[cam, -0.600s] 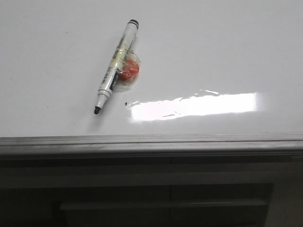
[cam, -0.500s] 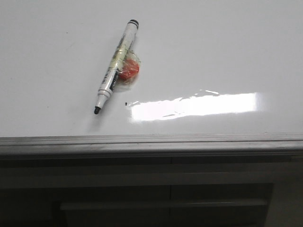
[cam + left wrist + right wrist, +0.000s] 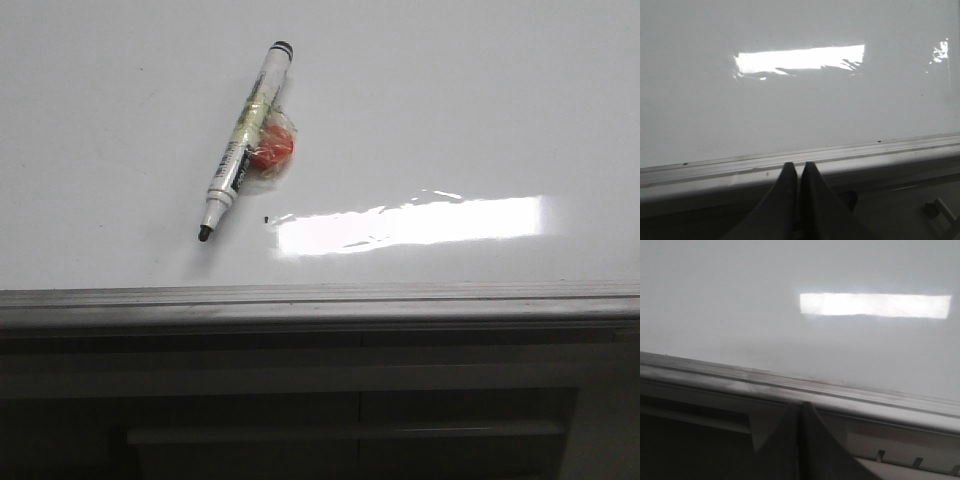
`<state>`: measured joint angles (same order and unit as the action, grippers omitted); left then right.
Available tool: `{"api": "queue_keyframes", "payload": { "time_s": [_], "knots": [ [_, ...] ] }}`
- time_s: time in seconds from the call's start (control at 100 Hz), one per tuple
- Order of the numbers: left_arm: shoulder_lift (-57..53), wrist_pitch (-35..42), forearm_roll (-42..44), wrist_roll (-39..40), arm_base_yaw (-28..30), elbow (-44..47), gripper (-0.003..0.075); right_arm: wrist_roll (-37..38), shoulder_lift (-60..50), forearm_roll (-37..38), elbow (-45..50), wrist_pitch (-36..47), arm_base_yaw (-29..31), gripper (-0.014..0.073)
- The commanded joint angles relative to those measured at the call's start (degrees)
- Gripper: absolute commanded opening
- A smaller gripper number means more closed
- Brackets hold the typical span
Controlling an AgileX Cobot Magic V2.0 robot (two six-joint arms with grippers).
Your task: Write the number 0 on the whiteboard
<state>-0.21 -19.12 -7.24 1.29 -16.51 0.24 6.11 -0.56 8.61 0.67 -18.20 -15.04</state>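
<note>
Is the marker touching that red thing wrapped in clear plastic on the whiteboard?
Touching. In the front view the marker lies across the red wrapped object, its barrel overlapping the wrap with no gap.

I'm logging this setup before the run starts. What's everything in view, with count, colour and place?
whiteboard: one, glossy white with a grey frame edge, lying flat, filling the scene; no 0 drawn yet
marker: one, white barrel, black tip uncapped, lying on the board left of centre
wrapped lump: one, orange-red in clear film, touching the marker's barrel
dot: one, tiny, black, right of the marker tip
left pincer: one, dark, shut, over the frame edge
right pincer: one, dark, shut, over the frame edge
</note>
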Motion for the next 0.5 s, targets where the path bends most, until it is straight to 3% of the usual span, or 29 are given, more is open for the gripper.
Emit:
{"api": "queue_keyframes", "payload": {
  "time_s": [0.0,0.42,0.49],
  "knots": [
    [-1.7,2.8,-0.3,0.0,0.0,1.9,-0.002,0.1,-1.1,0.9,0.7,1.5,0.3,-0.0069],
    [-1.7,5.1,1.2,0.0,0.0,1.9,-0.002,0.1,-1.1,0.9,0.7,2.3,0.3,-0.0069],
    [-1.7,7.3,-4.9,0.0,0.0,1.9,-0.002,0.1,-1.1,0.7,0.7,5.8,0.3,-0.0069]
  ]
}}
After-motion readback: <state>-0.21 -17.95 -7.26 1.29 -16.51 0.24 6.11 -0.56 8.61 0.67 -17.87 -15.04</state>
